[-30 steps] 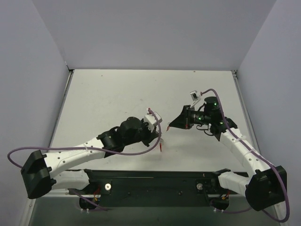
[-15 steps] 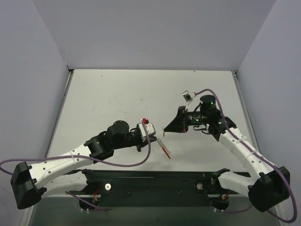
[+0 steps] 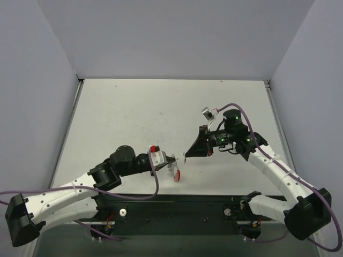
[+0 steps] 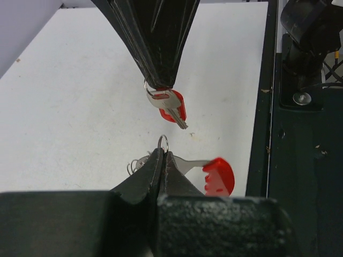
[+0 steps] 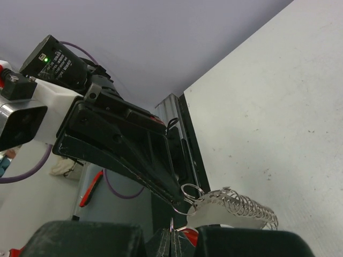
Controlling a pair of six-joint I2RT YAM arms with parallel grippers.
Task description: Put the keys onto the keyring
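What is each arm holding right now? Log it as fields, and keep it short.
left pincer: shut, a small silver ring poking out between its tips
keyring's holder: red end, silver body hung with rings, sticking out beside the left pincer's tips
right pincer: shut, nipping a red-headed key at its head end
gap: red-headed key's tip is close to the small silver ring, not touching
table: white, beneath the key and keyring
task state: red-headed key not yet threaded on the ring
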